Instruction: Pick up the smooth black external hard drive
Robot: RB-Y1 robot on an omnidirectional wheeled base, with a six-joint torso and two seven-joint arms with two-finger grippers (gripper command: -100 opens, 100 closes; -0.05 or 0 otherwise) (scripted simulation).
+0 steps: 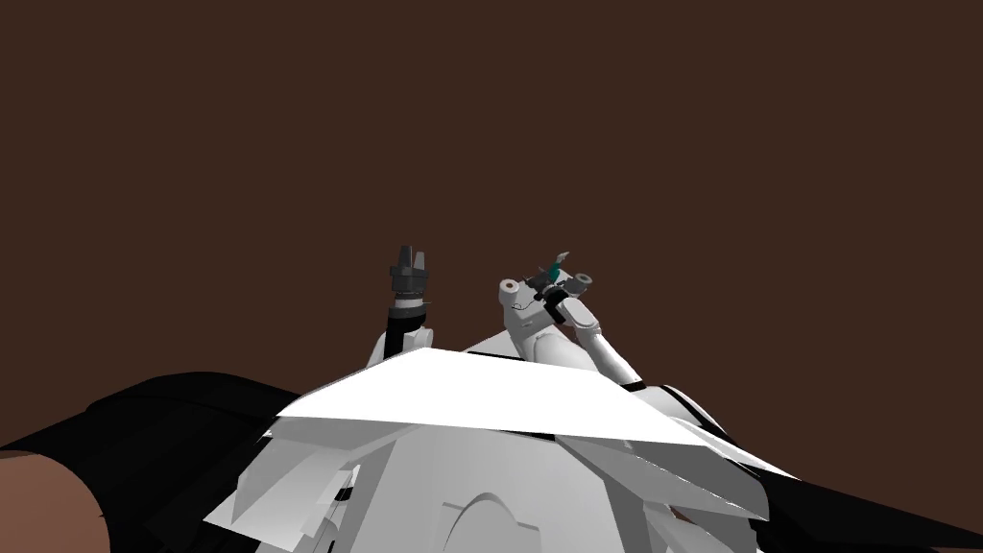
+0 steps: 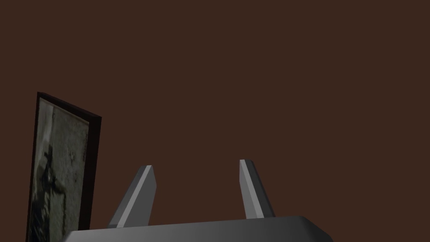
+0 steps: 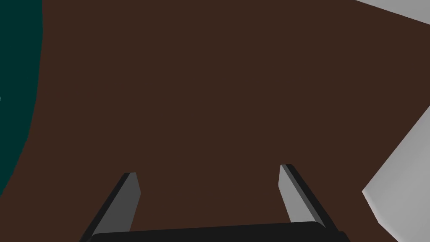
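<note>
My left gripper (image 1: 408, 255) is raised in front of my chest, facing a flat dark brown surface (image 1: 480, 125). Its wrist view shows the left gripper (image 2: 197, 164) open, with nothing between the fingers. My right gripper (image 1: 560, 259) is held up a little to the right of it, turned sideways. Seen from its own wrist, the right gripper (image 3: 208, 169) is also open and empty, pointing at the same plain dark brown surface (image 3: 218, 84). A small dark teal thing (image 1: 554, 273) sits right beside the right hand, and a dark teal area (image 3: 17, 84) lies off to one side of the right fingers.
The dark brown surface spans the whole head view above my arms. A black area (image 1: 163, 422) lies low on the left beside my chest, with a reddish brown patch (image 1: 38, 504) in the corner.
</note>
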